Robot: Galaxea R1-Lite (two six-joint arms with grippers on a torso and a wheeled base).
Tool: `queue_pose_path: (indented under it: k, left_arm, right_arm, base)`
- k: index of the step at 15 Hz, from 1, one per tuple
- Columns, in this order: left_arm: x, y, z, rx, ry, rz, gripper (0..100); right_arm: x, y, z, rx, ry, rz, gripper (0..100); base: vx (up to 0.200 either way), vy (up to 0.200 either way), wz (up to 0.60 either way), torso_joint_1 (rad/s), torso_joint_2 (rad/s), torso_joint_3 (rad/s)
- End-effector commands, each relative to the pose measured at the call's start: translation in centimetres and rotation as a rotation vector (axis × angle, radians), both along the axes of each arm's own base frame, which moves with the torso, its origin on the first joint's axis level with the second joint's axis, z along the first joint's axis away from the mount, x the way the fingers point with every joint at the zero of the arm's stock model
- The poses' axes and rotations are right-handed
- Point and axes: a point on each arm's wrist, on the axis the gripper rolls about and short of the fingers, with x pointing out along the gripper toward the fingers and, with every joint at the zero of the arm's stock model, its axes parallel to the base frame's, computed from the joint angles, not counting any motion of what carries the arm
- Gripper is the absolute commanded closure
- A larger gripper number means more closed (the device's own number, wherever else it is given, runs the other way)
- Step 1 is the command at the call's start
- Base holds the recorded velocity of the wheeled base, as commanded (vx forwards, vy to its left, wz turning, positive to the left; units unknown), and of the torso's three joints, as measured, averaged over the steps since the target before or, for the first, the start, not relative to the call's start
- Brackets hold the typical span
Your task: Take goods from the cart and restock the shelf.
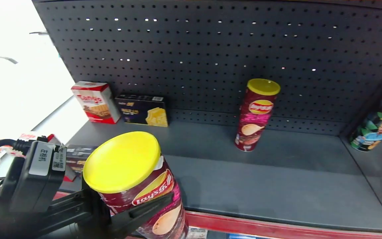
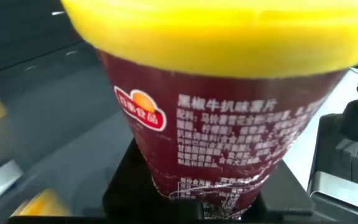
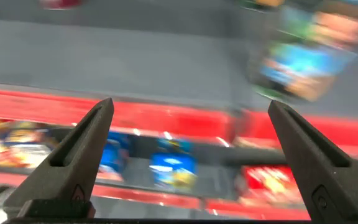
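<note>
Left tool (image 1: 128,207) — clamped on chip can (image 1: 123,162).

Logos mark the held chip can (image 1: 128,169), the standing chip can (image 1: 256,114) and the red wafer box (image 1: 95,102); small print covers the held chip can's back.

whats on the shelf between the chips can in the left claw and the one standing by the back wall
Nothing: in the head view the grey shelf is bare between the held can and the standing can.
</note>
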Motion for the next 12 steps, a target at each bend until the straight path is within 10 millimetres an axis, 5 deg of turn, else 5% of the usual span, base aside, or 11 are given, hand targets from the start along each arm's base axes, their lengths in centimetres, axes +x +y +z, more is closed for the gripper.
queue_pose_path:
  k: [1, 12]
  left_arm:
    - [0.01, -0.02, -0.06, 0.002, 0.002, 0.000, 100]
    - [-0.13, 0.77, -0.71, 0.016, 0.021, 0.029, 100]
  right_arm:
    - [0.01, 0.00, 0.00, 0.000, 0.001, 0.000, 0]
    - [0.01, 0.00, 0.00, 0.003, 0.001, 0.000, 0]
  base:
    - [0.000, 0.000, -0.60, 0.007, 0.00, 0.002]
    - [0.000, 0.000, 0.00, 0.000, 0.00, 0.000]
